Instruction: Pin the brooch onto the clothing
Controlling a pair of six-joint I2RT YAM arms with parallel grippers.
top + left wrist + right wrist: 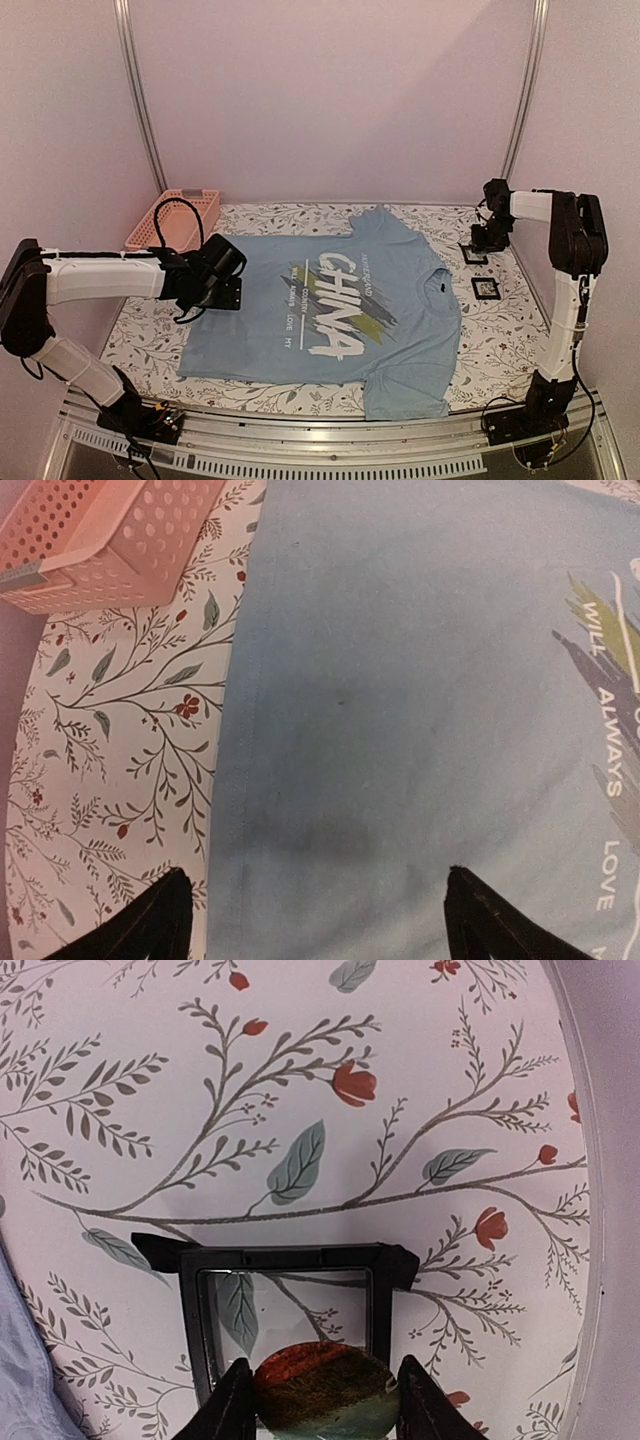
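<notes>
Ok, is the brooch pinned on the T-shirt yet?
No, the brooch sits between the fingers of the right gripper, above a black square frame on the floral cloth, off the T-shirt.

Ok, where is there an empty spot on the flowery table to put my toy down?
Bare flowery cloth lies left of the light blue T-shirt, nearer than the pink plastic basket, and at the near right beside its sleeve. It is crowded far right: two small black square frames and the right gripper holding the round orange-green brooch.
</notes>
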